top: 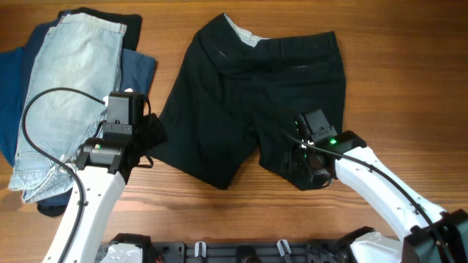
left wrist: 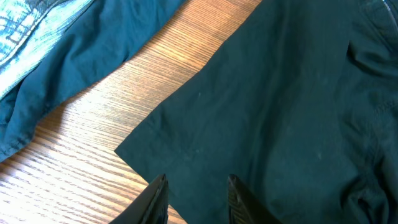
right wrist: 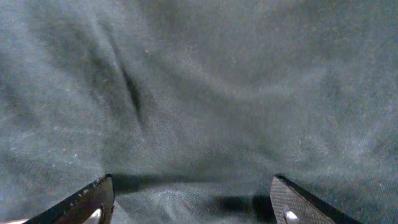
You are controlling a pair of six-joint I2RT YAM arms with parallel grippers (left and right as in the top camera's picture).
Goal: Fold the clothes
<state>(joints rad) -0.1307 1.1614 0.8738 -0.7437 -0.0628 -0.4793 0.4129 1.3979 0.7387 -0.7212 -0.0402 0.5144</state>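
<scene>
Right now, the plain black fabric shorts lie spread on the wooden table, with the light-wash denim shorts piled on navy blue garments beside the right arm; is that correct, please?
Not quite. The overhead view shows the light-wash denim shorts piled on the navy blue garments beside the left gripper, not on the right. The plain black fabric shorts do lie spread on the wooden table.

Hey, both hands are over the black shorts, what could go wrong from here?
The right hand hangs open right above the black shorts; closing there might pinch up a bunch rather than an edge. The left hand hovers well above the leg corner near the navy garment; a sweep could snag it.
</scene>
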